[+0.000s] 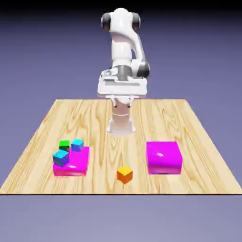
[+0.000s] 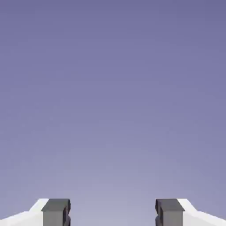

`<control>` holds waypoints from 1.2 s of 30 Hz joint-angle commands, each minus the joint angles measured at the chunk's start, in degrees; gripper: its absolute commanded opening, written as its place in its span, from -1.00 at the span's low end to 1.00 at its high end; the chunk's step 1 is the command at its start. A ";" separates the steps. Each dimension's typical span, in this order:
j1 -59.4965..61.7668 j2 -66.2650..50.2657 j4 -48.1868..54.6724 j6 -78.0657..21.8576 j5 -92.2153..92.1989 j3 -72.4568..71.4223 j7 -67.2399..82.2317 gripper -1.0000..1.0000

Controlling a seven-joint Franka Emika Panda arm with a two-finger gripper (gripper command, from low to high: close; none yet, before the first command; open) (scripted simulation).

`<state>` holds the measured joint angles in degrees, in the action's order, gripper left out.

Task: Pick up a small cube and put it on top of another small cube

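The gripper [image 2: 113,214] is spread wide and empty, seeing only backdrop. The orange cube [image 1: 125,174] sits alone near the table's [image 1: 189,118] front edge, at 4 o'clock from the cyan cubes [image 1: 61,158]. Best to drop straight over it, fingers [image 2: 56,212] squared to its faces.

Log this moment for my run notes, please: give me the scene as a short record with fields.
orange cube: alone on the table, near its front edge
left magenta block: carries two blue cubes; green cube behind them
right magenta block: nothing on top
gripper: open, holding nothing; the hand view shows only backdrop
stacking: not yet begun
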<state>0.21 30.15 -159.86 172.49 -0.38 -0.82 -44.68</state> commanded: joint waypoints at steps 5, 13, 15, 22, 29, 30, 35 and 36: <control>3.71 -10.39 4.74 -6.29 -1.58 -3.40 -9.22 0.00; 9.65 -27.00 12.31 -16.35 -4.11 -8.83 -23.97 0.00; 11.14 -31.15 14.21 -18.87 -4.74 -10.19 -27.66 0.00; 15.96 -44.64 20.36 -27.04 -6.79 -14.61 -39.64 0.00; 14.10 -55.08 20.85 -17.11 -4.44 -13.09 -41.02 0.00; 14.10 -55.08 20.85 -17.11 -4.44 -13.09 -41.02 -1.00; 15.58 -46.78 20.46 -25.01 -6.31 -14.30 -39.93 -1.00; 15.95 -44.70 20.36 -26.99 -6.78 -14.61 -39.65 -1.00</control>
<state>16.16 -14.55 -139.50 145.55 -7.23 -15.43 -84.28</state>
